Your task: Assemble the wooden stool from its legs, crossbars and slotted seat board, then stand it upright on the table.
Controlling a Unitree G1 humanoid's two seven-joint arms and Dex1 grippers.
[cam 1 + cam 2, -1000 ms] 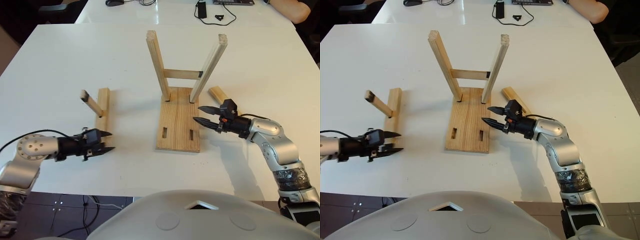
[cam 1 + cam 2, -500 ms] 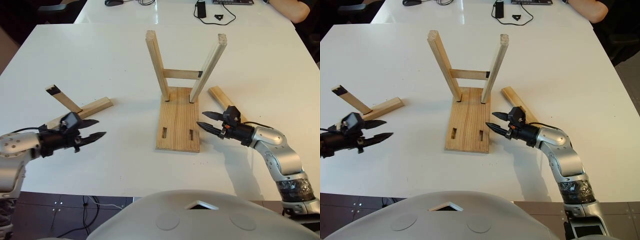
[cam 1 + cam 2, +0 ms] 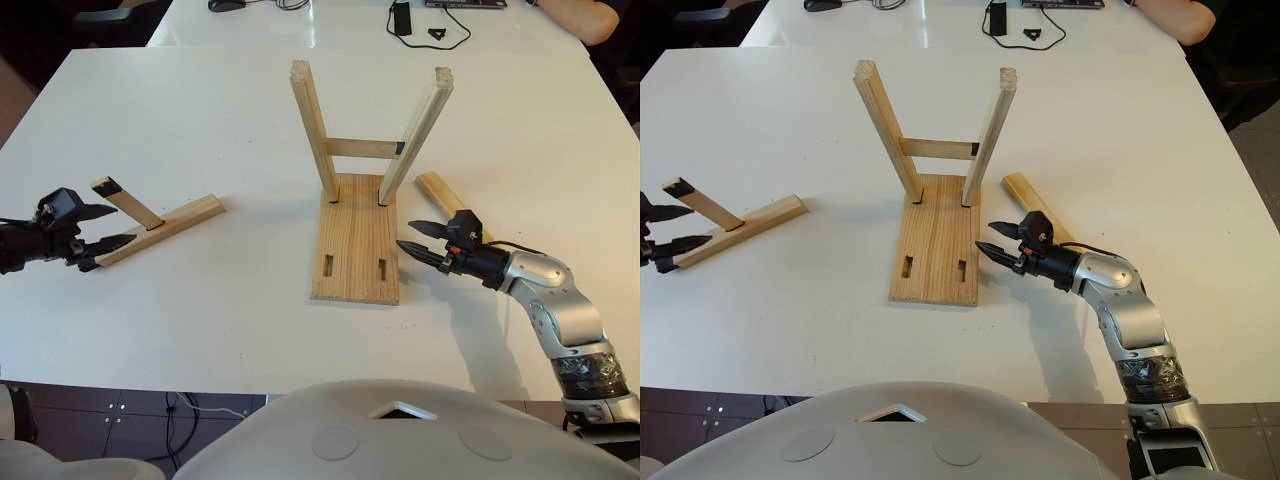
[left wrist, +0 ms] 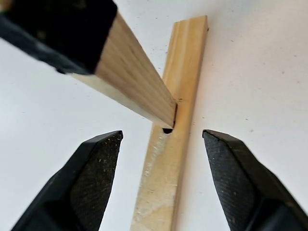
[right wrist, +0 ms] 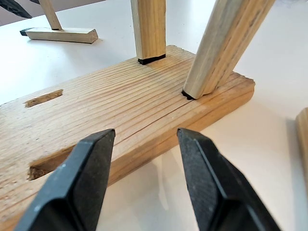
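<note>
The slotted seat board (image 3: 355, 245) lies flat mid-table, with two legs (image 3: 312, 125) standing in its far end, joined by a crossbar (image 3: 362, 148). Its near slots (image 3: 329, 265) are bare. My right gripper (image 3: 407, 235) is open just beside the board's right edge, its fingers (image 5: 82, 178) spread along that edge. A loose leg (image 3: 440, 192) lies behind that gripper. At the left, another leg (image 3: 170, 225) lies flat with a crossbar (image 3: 128, 203) sticking up from it. My left gripper (image 3: 120, 226) is open, its fingers (image 4: 91, 178) hovering above this leg's (image 4: 175, 139) near end without touching.
Cables and small dark devices (image 3: 403, 18) lie on the far table. White tabletop (image 3: 230, 320) stretches between the two grippers and toward the near edge.
The left leg-and-crossbar piece swung from pointing away to lying diagonally. My left gripper drew back left to its near end. The right gripper dropped slightly beside the board.
</note>
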